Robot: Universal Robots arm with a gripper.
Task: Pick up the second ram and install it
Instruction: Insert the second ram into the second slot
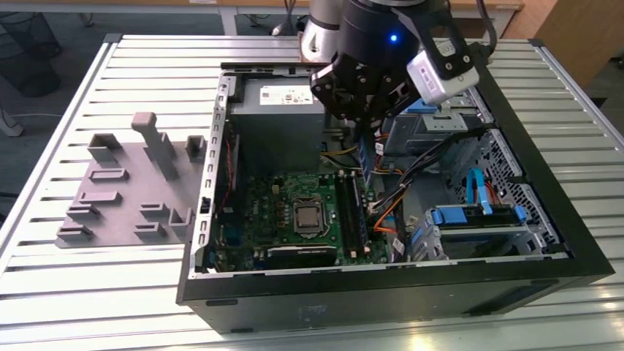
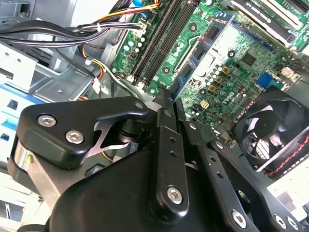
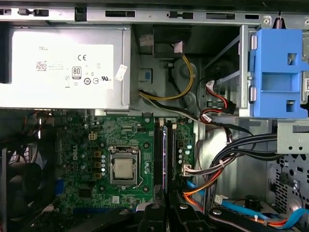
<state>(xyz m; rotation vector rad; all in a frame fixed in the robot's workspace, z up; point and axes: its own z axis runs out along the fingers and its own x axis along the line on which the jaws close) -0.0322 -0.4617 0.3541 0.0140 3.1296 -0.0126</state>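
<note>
Right now your tool (image 1: 363, 126) hangs inside the open computer case (image 1: 546, 241), above the motherboard (image 1: 283, 212), with its fingers (image 2: 166, 145) closed edge-on around the second ram (image 1: 364, 157), a thin blue strip pointing down. In the second wrist view the stick's tip (image 2: 163, 94) sits to the right of the long black memory slots (image 2: 159, 41). Beside the slots you see the processor socket (image 3: 124, 166), and beyond it the power supply (image 3: 63, 67). On the desk (image 1: 58, 278), at the exterior view's left, stands the grey fixture (image 1: 131, 190).
</note>
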